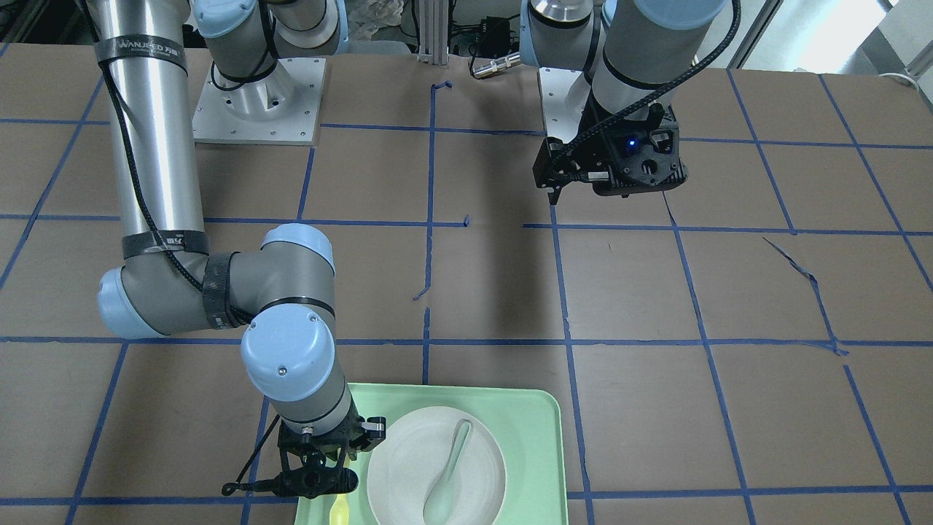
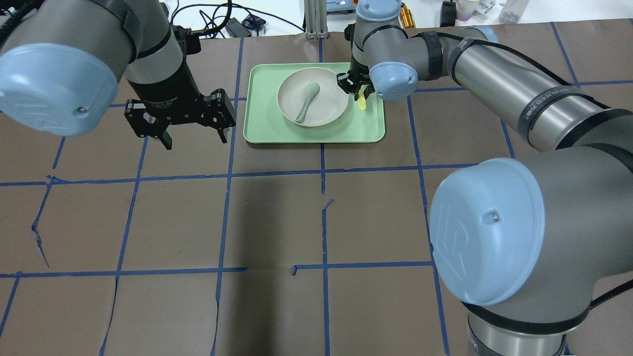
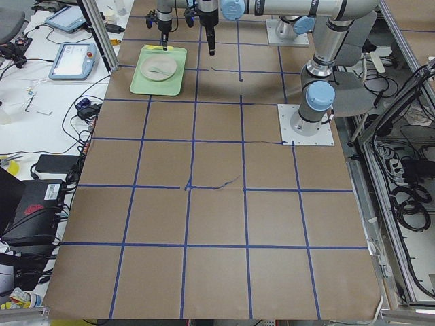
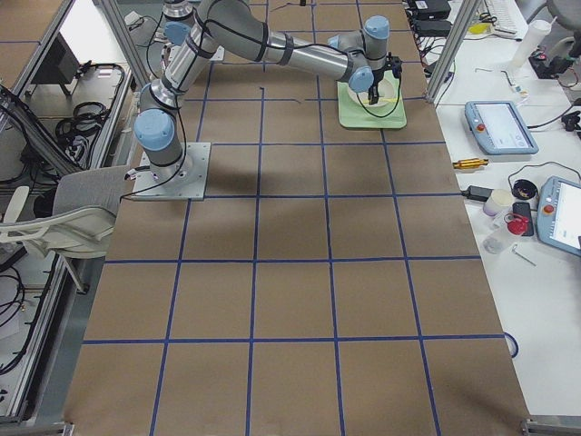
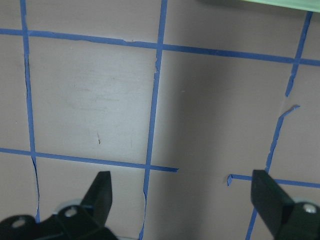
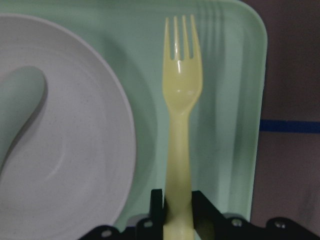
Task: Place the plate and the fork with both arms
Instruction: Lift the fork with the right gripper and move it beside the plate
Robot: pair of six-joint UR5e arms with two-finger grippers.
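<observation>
Over at the 9 o'clock side of the overhead view, the left pincer [image 2: 194, 140] hangs above the brown bench [image 2: 321, 222] with its fingers spread wide and nothing between them; its own wrist camera confirms it, only blue tape lines showing below. Moving across, the light-green tray [image 2: 316, 134] sits at 12 o'clock on the bench, well apart from that idle pincer. In the tray's middle rests the plate [image 2: 326, 106], round and off-white, and inside it lies a grey-green spoon [image 2: 306, 99], bowl toward 1 o'clock and handle toward 7 o'clock. Now to the action: at the plate's 3 o'clock, just beside its rim, is the fork [image 6: 182, 95], pale yellow, over the bare strip of tray between plate and tray wall. In the right wrist view its tines point to 12 o'clock, and the right pincer [image 6: 177, 205] is clamped tight on the handle end, fingers pressed against both sides. I cannot tell whether the fork is touching the tray or held just clear of it.
</observation>
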